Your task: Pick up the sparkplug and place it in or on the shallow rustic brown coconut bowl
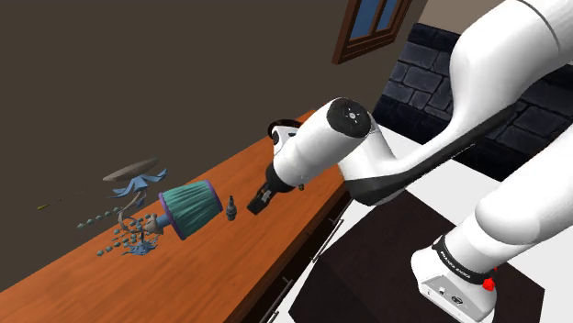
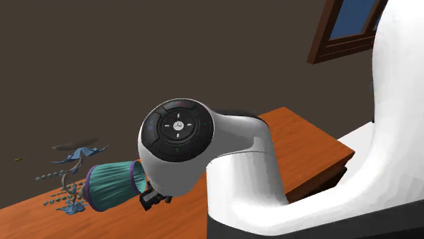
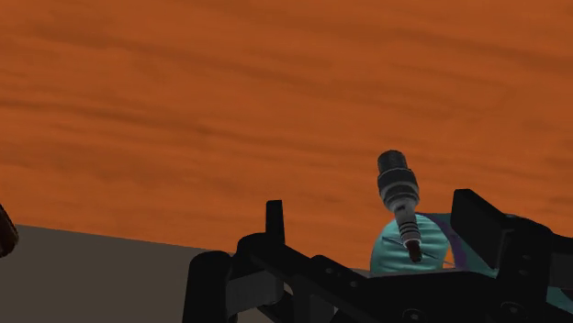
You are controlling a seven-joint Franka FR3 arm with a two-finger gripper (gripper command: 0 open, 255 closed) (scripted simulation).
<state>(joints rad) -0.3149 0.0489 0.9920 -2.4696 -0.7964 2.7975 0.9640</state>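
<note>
While the black fingers stand apart and clasp nothing, the sparkplug stands on the orange-brown bench just ahead of their tips, untouched, a teal shade just beyond it.

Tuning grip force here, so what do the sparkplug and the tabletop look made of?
The sparkplug looks like dark grey metal: a dull sheen on its ribbed, stepped body. Whether any part is ceramic, I cannot tell. The tabletop looks like orange-brown wood with a matte finish: streaky grain runs across it.
</note>
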